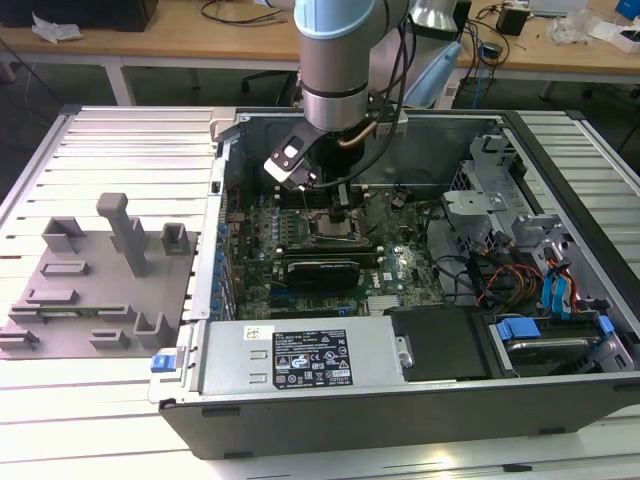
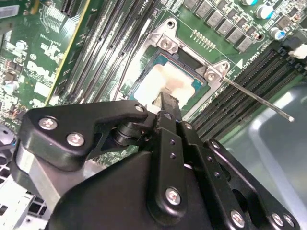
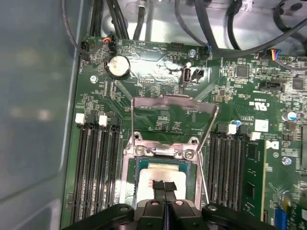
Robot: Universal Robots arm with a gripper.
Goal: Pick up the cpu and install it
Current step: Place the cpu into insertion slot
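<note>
Hanging down into the open grey metal computer case (image 1: 560,400), the black two-finger gripper (image 3: 164,186) has its fingertips pressed together with no gap between them, and nothing is pinched there. Right beneath the tips lies the cpu (image 3: 158,170), a small flat square chip with a pale silvery-white top. It sits level inside the dark square socket frame with a metal rim (image 3: 128,182); whether the tips touch the chip's top I cannot tell. Beyond the fingertips the bright metal load plate (image 3: 172,101) stands swung open, away from the socket. A thin steel lever wire (image 3: 205,163) runs along one edge of the frame, just beside the gripper. On both sides of the gripper, long black memory slots (image 3: 96,163) lie low and parallel to the socket's edges, apart from the fingers. The case's pale grey side wall (image 3: 33,120) stands well off to one side, and black cables (image 3: 201,24) cross past the far edge of the green motherboard (image 3: 158,81), well apart from the gripper. The board carries white lettering and small white stickers. In the exterior view a white rectangular printed label (image 1: 310,360) lies on the grey power supply box (image 1: 230,365), well apart from the gripper.
</note>
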